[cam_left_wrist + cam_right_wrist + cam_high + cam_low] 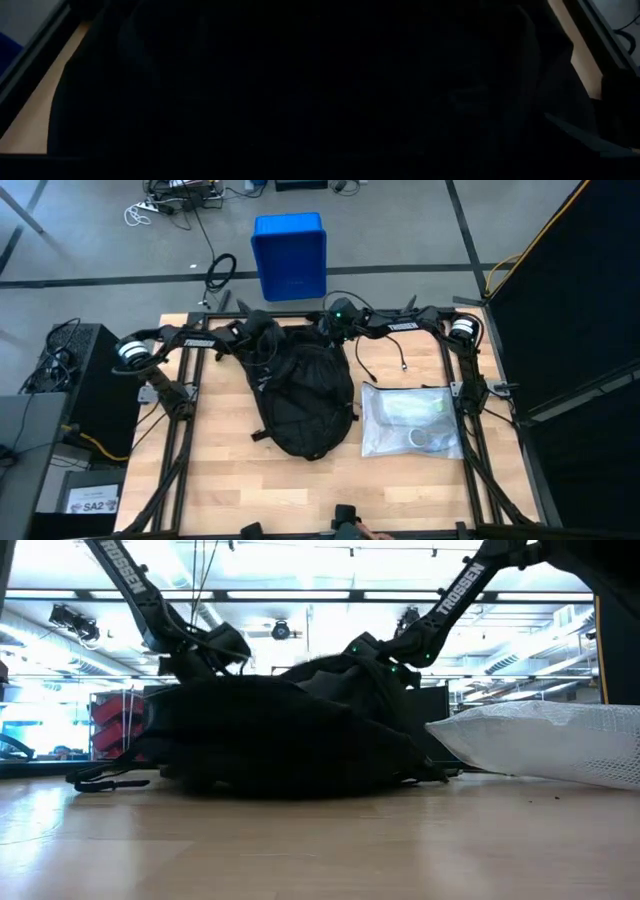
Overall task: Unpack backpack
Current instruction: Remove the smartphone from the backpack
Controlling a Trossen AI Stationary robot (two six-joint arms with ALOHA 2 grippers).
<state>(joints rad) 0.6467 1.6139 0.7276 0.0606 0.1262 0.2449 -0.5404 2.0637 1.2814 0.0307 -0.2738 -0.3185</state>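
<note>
- We see the left gripper (pixel 262 332) at the far end of the backpack (pixel 303 395), on its left corner, pressed into the black fabric.
- Its fingers are hidden in the dark fabric, so we cannot tell if they are apart or together, or if they hold something.
- The left wrist view shows almost only black fabric close in front of the fingers, with a strip of the table (pixel 35 115) at one side.
- The backpack lies flat in the middle of the table (pixel 220 480), its rounded end away from both grippers and its far end between them.
- In the low view the backpack (pixel 280 740) is a low dark mound, raised a little where the arms meet it.
- The right gripper (pixel 330 330) is at the same far end, on the right corner, just beside the left one and also down in the fabric.
- Its fingers are hidden too, so again we cannot tell their state.
- A clear plastic bag (pixel 410 420) with pale things inside lies on the table just beside the backpack, well apart from the fingers of the right gripper.
- A blue bin (pixel 290 255) stands on the floor beyond the table.
</note>
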